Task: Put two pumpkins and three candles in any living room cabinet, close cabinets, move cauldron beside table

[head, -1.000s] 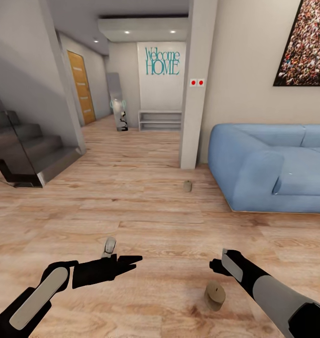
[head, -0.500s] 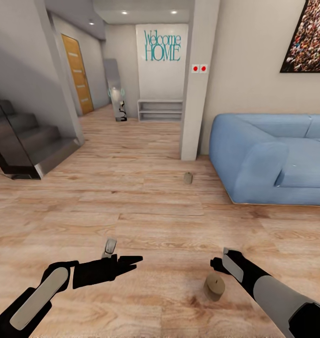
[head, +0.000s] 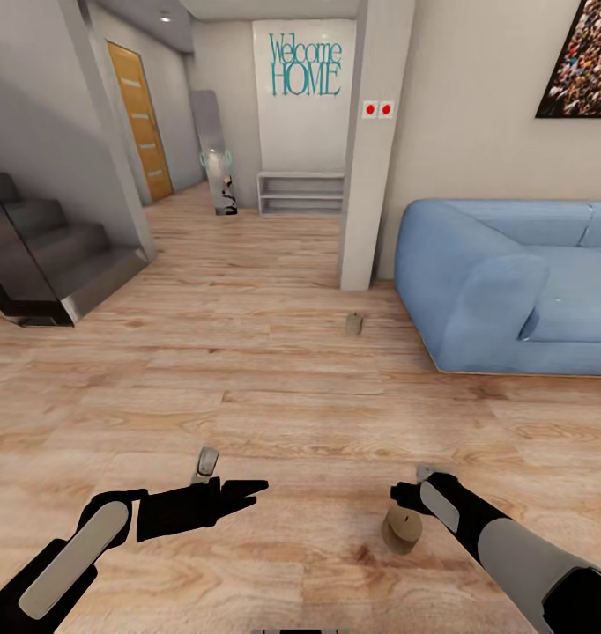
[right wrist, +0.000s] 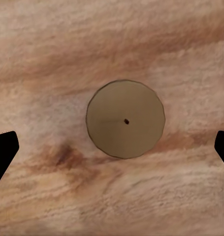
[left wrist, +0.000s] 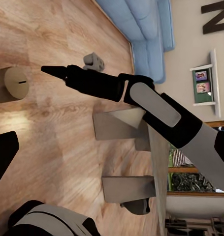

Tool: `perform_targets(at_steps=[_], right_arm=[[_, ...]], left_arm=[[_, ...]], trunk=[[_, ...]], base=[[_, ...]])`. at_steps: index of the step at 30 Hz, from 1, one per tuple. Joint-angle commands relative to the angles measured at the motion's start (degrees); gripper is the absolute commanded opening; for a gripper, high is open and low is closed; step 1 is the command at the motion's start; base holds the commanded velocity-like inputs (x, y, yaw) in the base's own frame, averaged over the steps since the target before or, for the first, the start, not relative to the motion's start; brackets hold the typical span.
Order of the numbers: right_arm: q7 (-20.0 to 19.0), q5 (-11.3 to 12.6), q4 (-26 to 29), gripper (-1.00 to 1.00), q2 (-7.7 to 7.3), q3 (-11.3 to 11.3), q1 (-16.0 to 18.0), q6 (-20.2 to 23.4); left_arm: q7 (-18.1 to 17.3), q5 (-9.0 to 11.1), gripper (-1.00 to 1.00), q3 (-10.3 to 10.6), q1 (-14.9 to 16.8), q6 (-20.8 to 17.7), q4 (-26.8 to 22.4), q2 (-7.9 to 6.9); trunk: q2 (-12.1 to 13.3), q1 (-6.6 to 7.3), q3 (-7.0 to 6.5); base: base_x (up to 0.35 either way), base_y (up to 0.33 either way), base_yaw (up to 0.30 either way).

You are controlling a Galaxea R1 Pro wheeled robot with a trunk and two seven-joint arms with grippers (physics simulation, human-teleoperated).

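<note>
Wood floor [head: 248, 370] — blue sofa [head: 503, 282], grey stairs [head: 45, 255]

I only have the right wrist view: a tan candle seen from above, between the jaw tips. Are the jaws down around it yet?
Observer: No. In the left wrist view the right gripper hangs above the candle, with a gap over its top.
Operator: Any other candle nearby?
Observer: Yes. The head view shows a second candle on the floor farther ahead, near the pillar and the blue sofa.
Operator: Where's the left arm?
Observer: The left gripper is off to the left of the near candle, apart from it.
</note>
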State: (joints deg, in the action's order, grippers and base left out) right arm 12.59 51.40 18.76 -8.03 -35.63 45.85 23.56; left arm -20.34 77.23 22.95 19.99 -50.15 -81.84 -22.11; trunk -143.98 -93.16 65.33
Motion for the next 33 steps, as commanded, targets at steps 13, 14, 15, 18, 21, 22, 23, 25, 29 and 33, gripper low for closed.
perform_targets(at_steps=[13, 14, 15, 18, 21, 22, 23, 25, 29, 33], right_arm=[[0.16, -1.39, -1.06, 1.00, 0.25, -0.41, 0.00, 0.17], [0.16, -1.39, -1.07, 1.00, 0.26, -0.41, 0.00, 0.17], [0.16, -1.39, -1.08, 1.00, 0.28, -0.41, 0.01, 0.17], [0.16, -1.39, -1.09, 1.00, 0.29, -0.41, 0.02, 0.17], [0.16, -1.41, -1.09, 1.00, 0.29, -0.41, 0.02, 0.17], [0.16, -1.40, -1.09, 1.00, 0.29, -0.41, 0.02, 0.17], [0.16, -1.40, -1.09, 1.00, 0.29, -0.41, 0.03, 0.17], [0.16, -1.41, -1.09, 1.00, 0.29, -0.41, 0.03, 0.17], [0.16, -1.46, -1.09, 1.00, 0.29, -0.41, 0.03, 0.17], [0.16, -1.48, -1.09, 1.00, 0.29, -0.41, 0.03, 0.17]], left_arm=[[-0.22, -0.06, 1.00, 0.02, 0.05, -0.12, 0.01, -0.09], [-0.22, -0.06, 1.00, 0.00, 0.05, -0.12, 0.01, -0.09], [-0.23, -0.06, 1.00, -0.05, 0.05, -0.12, 0.01, -0.11], [-0.23, -0.06, 1.00, 0.03, 0.05, -0.12, -0.04, -0.07], [-0.21, -0.06, 1.00, 0.10, 0.05, -0.12, -0.06, -0.05], [-0.22, -0.06, 1.00, 0.11, 0.05, -0.12, -0.07, -0.04], [-0.20, -0.06, 1.00, 0.15, 0.05, -0.12, -0.07, -0.04], [-0.21, -0.06, 1.00, 0.21, 0.05, -0.12, -0.07, -0.04], [-0.15, -0.06, 1.00, 0.45, 0.05, -0.12, -0.15, -0.04], [-0.14, -0.08, 1.00, 0.22, 0.05, -0.12, -0.16, -0.04]], trunk=[[-0.02, 0.01, 0.05], [-0.02, 0.01, 0.05], [-0.02, 0.01, 0.05], [-0.02, 0.01, 0.05], [-0.02, 0.01, 0.05], [-0.02, 0.01, 0.05], [-0.02, 0.01, 0.05], [-0.02, 0.01, 0.05], [-0.02, 0.01, 0.05], [-0.02, 0.01, 0.05]], base=[[0.076, 0.000, 0.000], [0.149, 0.000, 0.000], [0.077, 0.000, 0.000], [0.081, 0.000, 0.000], [0.209, 0.000, 0.000], [0.217, 0.000, 0.000], [0.165, 0.000, 0.000], [0.113, -0.024, 0.000], [0.179, -0.151, 0.000], [0.068, -0.062, 0.000]])
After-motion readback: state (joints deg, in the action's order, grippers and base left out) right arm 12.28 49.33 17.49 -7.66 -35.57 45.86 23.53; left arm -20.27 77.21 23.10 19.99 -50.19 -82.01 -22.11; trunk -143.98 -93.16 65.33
